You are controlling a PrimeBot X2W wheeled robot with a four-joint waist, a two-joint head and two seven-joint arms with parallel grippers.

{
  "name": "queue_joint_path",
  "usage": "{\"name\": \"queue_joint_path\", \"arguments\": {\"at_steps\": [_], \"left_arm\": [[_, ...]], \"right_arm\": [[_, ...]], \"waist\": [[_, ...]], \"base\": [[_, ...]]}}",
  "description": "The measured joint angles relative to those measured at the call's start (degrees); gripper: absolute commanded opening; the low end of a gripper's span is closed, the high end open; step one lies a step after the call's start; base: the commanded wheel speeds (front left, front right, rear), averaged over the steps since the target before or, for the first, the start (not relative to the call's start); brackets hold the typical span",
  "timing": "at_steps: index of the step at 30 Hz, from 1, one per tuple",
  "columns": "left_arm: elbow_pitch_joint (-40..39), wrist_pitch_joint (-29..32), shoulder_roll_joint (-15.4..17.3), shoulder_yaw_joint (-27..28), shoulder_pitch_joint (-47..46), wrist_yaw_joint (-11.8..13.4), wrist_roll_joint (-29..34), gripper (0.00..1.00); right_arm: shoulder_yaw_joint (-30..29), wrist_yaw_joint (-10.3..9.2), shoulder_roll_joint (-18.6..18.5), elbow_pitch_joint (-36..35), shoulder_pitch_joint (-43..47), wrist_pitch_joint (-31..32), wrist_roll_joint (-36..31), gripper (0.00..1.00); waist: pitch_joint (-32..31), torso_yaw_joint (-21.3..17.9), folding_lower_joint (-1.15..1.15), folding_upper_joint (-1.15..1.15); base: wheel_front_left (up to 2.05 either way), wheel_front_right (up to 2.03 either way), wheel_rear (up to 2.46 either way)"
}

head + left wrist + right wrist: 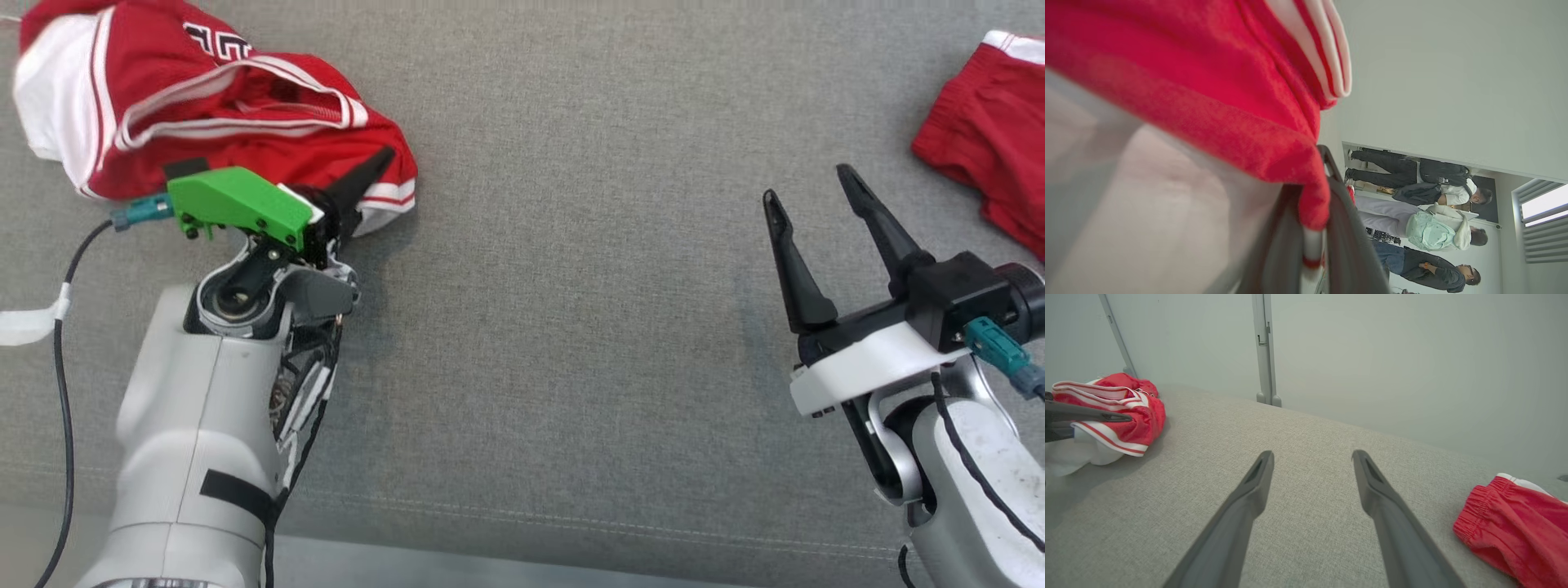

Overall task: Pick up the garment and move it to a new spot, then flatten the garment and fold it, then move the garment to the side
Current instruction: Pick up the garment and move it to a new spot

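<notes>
Head view: a crumpled red and white garment (245, 90) lies at the far left of a grey cloth surface (571, 327), with part of it cut off by the frame edge
Left gripper (371, 167): jaws clamped together on the garment's near right edge, at the red-and-white striped hem, fingers pointing up and to the right
Left wrist view: red cloth and a white stripe are pinched between the two dark fingers (1349, 245); more of the garment drapes above and to the left; several people (1433, 204) stand in a doorway beyond
Right gripper (808, 186): jaws spread wide with nothing between them, over bare surface, well apart from the garment
Second garment (988, 147): red with a white band, at the far right edge, near the Right gripper but not touching it
</notes>
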Motion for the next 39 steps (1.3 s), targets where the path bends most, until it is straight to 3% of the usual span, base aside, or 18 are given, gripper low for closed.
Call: {"name": "queue_joint_path", "arguments": {"at_steps": [8, 13, 18, 24, 29, 39], "left_arm": [[-4.3, 0.7, 3.54, -9.65, 8.42, -0.49, 1.58, 0.0], [-10.46, 2.69, 4.22, -19.25, 13.8, -0.49, -9.49, 0.0], [-17.5, 1.71, 4.45, -28.35, 18.58, -0.48, -13.59, 0.0], [-25.72, -4.57, 4.93, -35.75, 21.51, 0.6, -18.71, 0.0], [-26.87, -10.9, 4.99, -37.78, 21.7, 1.03, -16.67, 0.0], [-24.49, -22.38, 5.22, -36.94, 13.11, 7.13, -9.88, 0.0]], "right_arm": [[1.85, 0.2, 1.94, 2.7, 2.11, -1.34, 0.92, 1.0], [2.46, 0.66, 2.63, 4.08, 3.13, -1.92, 2.1, 1.0], [2.49, 0.68, 2.72, 5.33, 3.47, -2.83, 2.65, 1.0], [2.72, 1.19, 2.81, 5.6, 3.96, -3.11, 2.92, 1.0], [4.24, 2.21, 3.66, 5.8, 3.86, -3.42, 2.91, 1.0], [7.88, 3.6, 7.2, 5.83, 2.14, -4.63, 2.9, 1.0]], "waist": [[-5.22, -4.17, 0.0, 0.0], [-7.13, -7.72, 0.0, 0.0], [-8.83, -11.3, 0.0, 0.0], [-10.5, -14.9, 0.0, 0.0], [-11.05, -16.92, 0.0, 0.0], [-10.67, -22.62, 0.0, 0.0]], "base": [[0.0, 0.0, 0.0], [0.0, 0.0, 0.0], [0.0, 0.0, 0.0], [0.0, 0.0, 0.0], [0.0, 0.0, 0.0], [0.0, 0.0, 0.0]]}}
